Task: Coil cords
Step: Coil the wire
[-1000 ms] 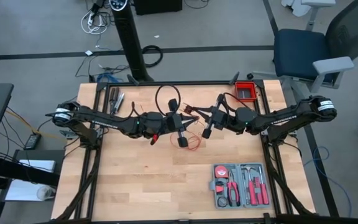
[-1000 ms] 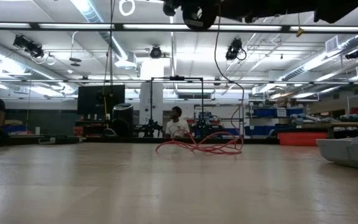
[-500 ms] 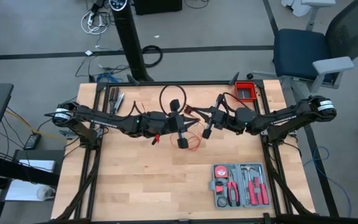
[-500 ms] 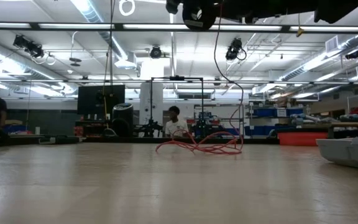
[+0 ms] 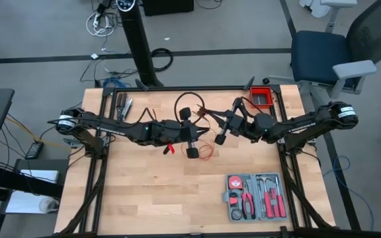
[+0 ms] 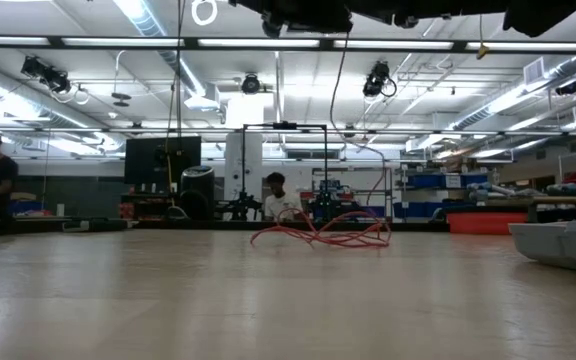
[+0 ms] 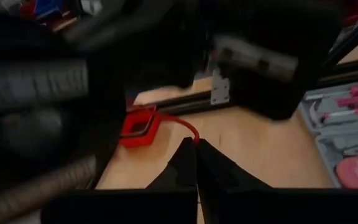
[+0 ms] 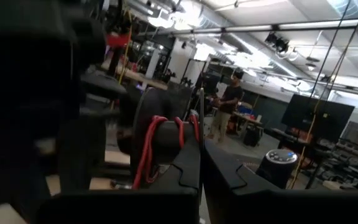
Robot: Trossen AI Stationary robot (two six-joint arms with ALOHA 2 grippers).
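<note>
From the front edge of the pale wooden worktop (image 5: 144,198), the grey plastic tool case (image 5: 255,196) with red-handled tools sits nearest, at about five o'clock. Beyond it, at the centre, the thin bright red cord (image 6: 320,235) lies in a loose, springy tangle, with strands rising to both arms overhead.

The left gripper (image 7: 196,163) is pinched fully together on a red strand, well clear of the surface. The right gripper (image 8: 201,163), facing it from three o'clock, is likewise closed, with cord wound in red turns around a dark round part just ahead of it.

The cord looks nearly weightless, limp and slippery; I judge it will slide unless nipped at the very tips and kept taut.

At one o'clock sits a small red plastic bin (image 5: 261,98).
</note>
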